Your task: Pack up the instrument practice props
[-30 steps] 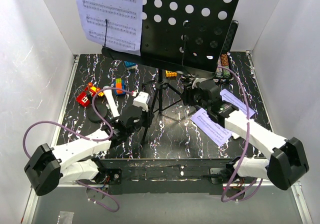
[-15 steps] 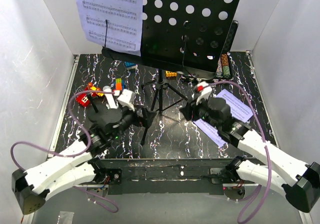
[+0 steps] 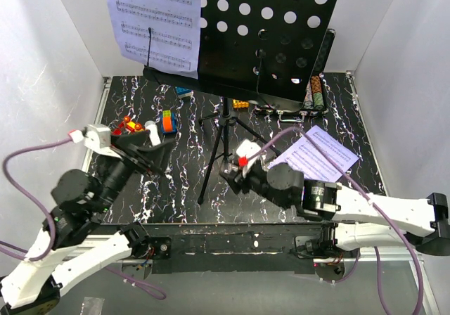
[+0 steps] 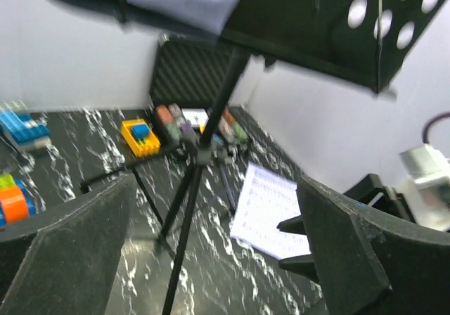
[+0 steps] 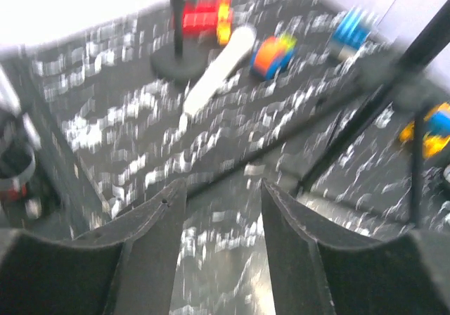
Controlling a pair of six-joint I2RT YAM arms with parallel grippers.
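The black music stand [image 3: 267, 34] stands at the back, its punched desk up and its tripod legs [image 3: 223, 136] spread over the table. One sheet-music page [image 3: 155, 20] rests on the desk, another page [image 3: 318, 153] lies flat at the right. My left gripper [image 3: 144, 155] hovers open left of the legs, empty [image 4: 211, 259]; a tripod leg [image 4: 184, 238] shows beyond it. My right gripper [image 3: 230, 176] is open and empty [image 5: 221, 223] just in front of the legs. The microphone's round black base [image 5: 174, 67] shows in the right wrist view; the left arm hides it from above.
A black case of poker chips [image 3: 316, 93] stands open at the back right. Colourful toy blocks [image 3: 167, 121] and a red toy [image 3: 126, 125] lie at the left, and a yellow block [image 4: 140, 136] sits under the stand. White walls close in both sides.
My left gripper opened wide, came off the tripod leg and drew back to the left. My right arm swung left and nearer, away from the page on the table.
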